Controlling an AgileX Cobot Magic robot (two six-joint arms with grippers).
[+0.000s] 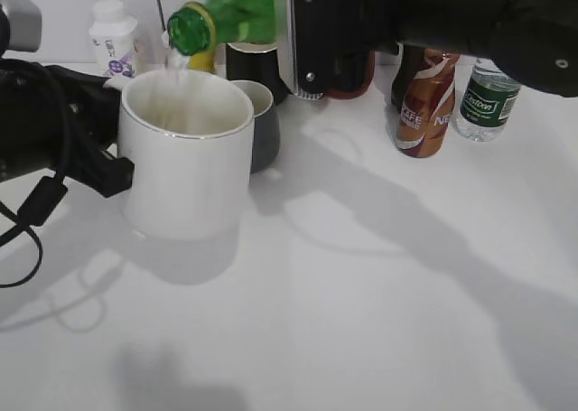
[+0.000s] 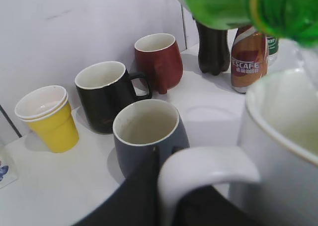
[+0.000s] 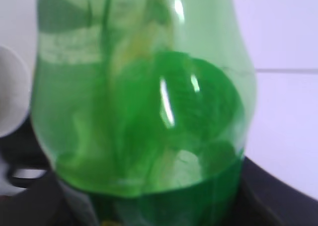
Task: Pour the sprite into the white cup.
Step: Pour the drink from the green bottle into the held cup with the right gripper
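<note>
The white cup (image 1: pixel 185 158) is held up over the table at the left. My left gripper (image 1: pixel 107 144) is shut on its handle (image 2: pixel 208 169), with a black finger on each side. My right gripper (image 1: pixel 312 36) is shut on the sprite (image 1: pixel 233 12) and holds it tilted, mouth down to the left over the cup's rim. A thin clear stream falls from the mouth into the cup. The green bottle fills the right wrist view (image 3: pixel 139 112) and shows at the top of the left wrist view (image 2: pixel 248 7), above the cup (image 2: pixel 283 136).
Behind the cup stand a grey mug (image 2: pixel 149 131), a black mug (image 2: pixel 104 94), a red-brown mug (image 2: pixel 159 57) and a yellow paper cup (image 2: pixel 49 121). A white bottle with purple print (image 1: pixel 113 36), a brown Nescafe bottle (image 1: pixel 424 104) and a clear water bottle (image 1: pixel 488 104) stand at the back.
</note>
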